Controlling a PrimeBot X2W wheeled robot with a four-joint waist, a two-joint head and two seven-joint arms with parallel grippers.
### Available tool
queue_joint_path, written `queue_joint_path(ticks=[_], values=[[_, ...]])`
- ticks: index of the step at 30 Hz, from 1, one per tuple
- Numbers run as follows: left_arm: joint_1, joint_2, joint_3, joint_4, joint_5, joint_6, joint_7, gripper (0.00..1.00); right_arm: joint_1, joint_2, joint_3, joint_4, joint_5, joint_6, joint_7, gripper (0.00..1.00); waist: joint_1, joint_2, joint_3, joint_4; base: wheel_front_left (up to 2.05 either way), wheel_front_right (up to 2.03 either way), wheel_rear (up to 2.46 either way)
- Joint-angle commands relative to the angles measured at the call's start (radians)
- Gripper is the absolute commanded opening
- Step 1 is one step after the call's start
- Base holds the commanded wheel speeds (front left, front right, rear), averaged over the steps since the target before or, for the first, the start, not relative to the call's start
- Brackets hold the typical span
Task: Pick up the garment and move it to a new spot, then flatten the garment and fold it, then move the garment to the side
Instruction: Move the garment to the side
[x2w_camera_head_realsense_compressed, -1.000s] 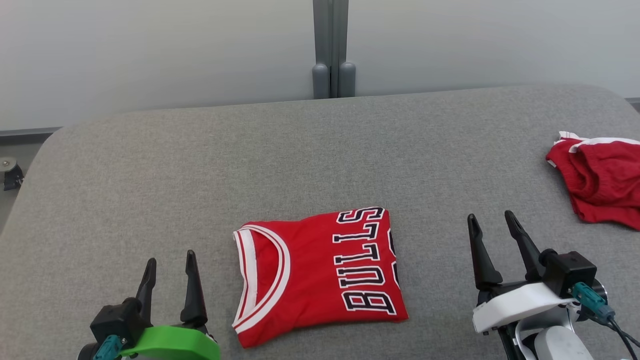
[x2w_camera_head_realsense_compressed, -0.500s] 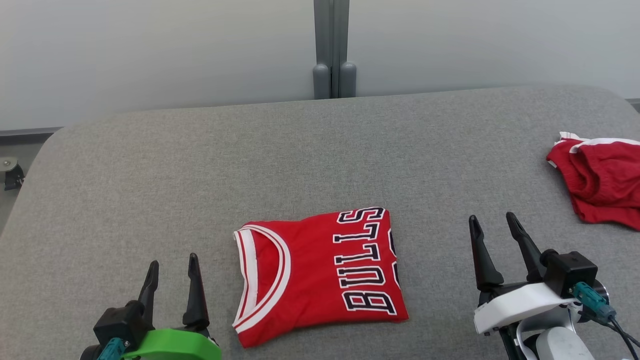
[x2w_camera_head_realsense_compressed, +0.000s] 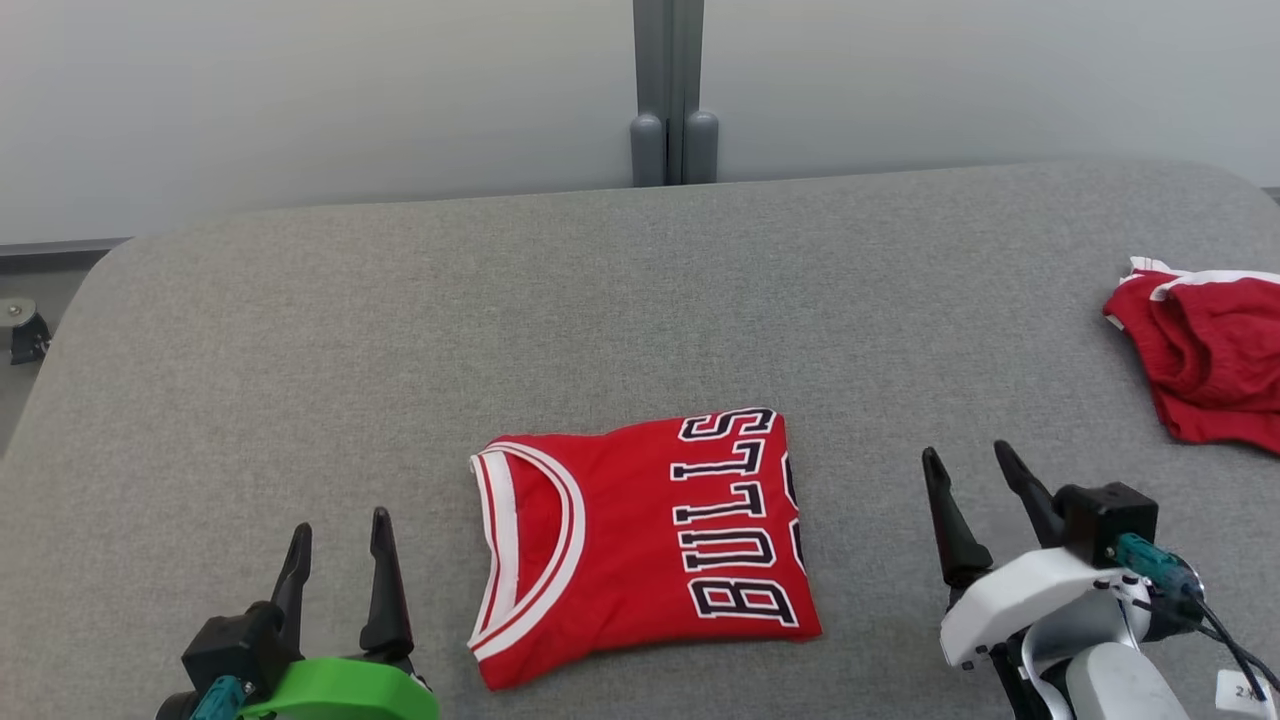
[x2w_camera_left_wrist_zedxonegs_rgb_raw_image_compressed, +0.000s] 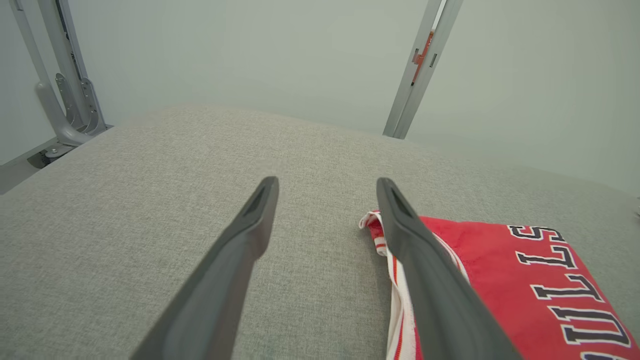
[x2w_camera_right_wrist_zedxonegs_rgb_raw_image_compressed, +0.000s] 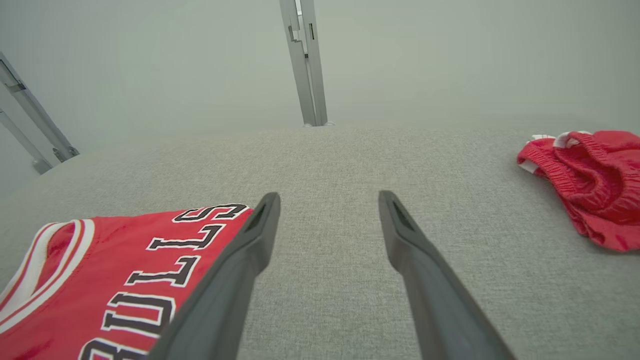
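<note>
Flanking the folded jersey (x2w_camera_head_realsense_compressed: 640, 545), left gripper (x2w_camera_head_realsense_compressed: 341, 520) and right gripper (x2w_camera_head_realsense_compressed: 967, 451) gape empty; pinching one layer could unfold it

Place: looked like a robot test lab or staged work cell
Walls: plain pale partition panels (x2w_camera_head_realsense_compressed: 300, 90) joined by a grey metal post (x2w_camera_head_realsense_compressed: 668, 90)
Surface: broad worktop (x2w_camera_head_realsense_compressed: 300, 330) padded in grey fabric, corners rounded
</note>
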Motion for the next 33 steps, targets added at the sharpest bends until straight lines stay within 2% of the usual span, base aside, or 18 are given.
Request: queue_joint_path(ticks=[1,15,22,30,31,33], values=[[-0.006,0.002,0.006,0.0,-0.001,-0.003,-0.003,1.0,-0.02,-0.002,0.012,0.01,0.012,0.0,0.036,1.0,0.0,0.0,0.007,0.009,0.0,0.0,0.0],[-0.033,-0.041,0.02,0.019,0.011,-0.026,-0.003,1.0,-0.151,-0.002,0.081,0.081,0.105,0.0,0.414,1.0,0.0,0.0,0.052,0.1,0.0,0.0,0.0],[-0.037,-0.057,0.031,0.031,0.03,-0.044,-0.003,1.0,-0.177,-0.004,0.071,0.167,0.157,0.0,0.493,1.0,0.0,0.0,0.066,0.145,0.0,0.0,0.0],[-0.033,-0.069,0.046,0.041,0.045,-0.057,-0.003,1.0,-0.207,-0.006,0.093,0.259,0.198,0.0,0.526,1.0,0.0,0.0,0.073,0.163,0.0,0.0,0.0],[-0.032,-0.069,0.047,0.042,0.048,-0.058,-0.003,1.0,-0.211,-0.006,0.097,0.268,0.202,0.0,0.525,0.5,0.0,0.0,0.074,0.162,0.0,0.0,0.0],[-0.031,-0.071,0.047,0.045,0.051,-0.061,-0.003,1.0,-0.221,-0.006,0.103,0.29,0.208,0.0,0.52,0.2,0.0,0.0,0.076,0.158,0.0,0.0,0.0]])
